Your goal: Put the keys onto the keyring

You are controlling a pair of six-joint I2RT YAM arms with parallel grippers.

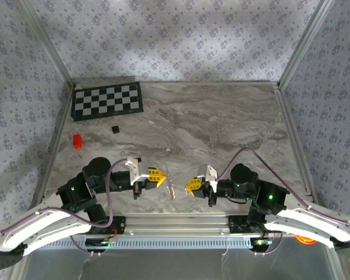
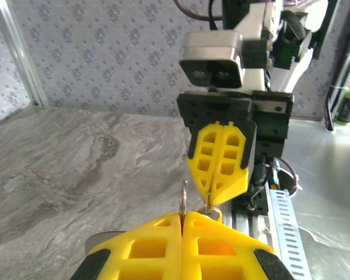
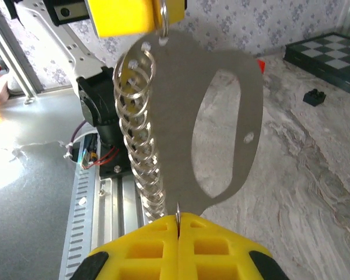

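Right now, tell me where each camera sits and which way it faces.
Top external: above and behind the bases, looking down on the marble table; both arms show, left gripper facing right gripper.
Left wrist: on the left arm, looking along its own yellow fingers at the right gripper.
Right wrist: on the right arm, looking along its own fingers at the left gripper.
Shared: both wrist views show the keyring held by the shut left gripper.

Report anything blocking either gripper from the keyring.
Nothing visible does. The left gripper is shut on the keyring, whose chain of rings runs along the edge of its plate; the right gripper is shut on a small thin metal piece.
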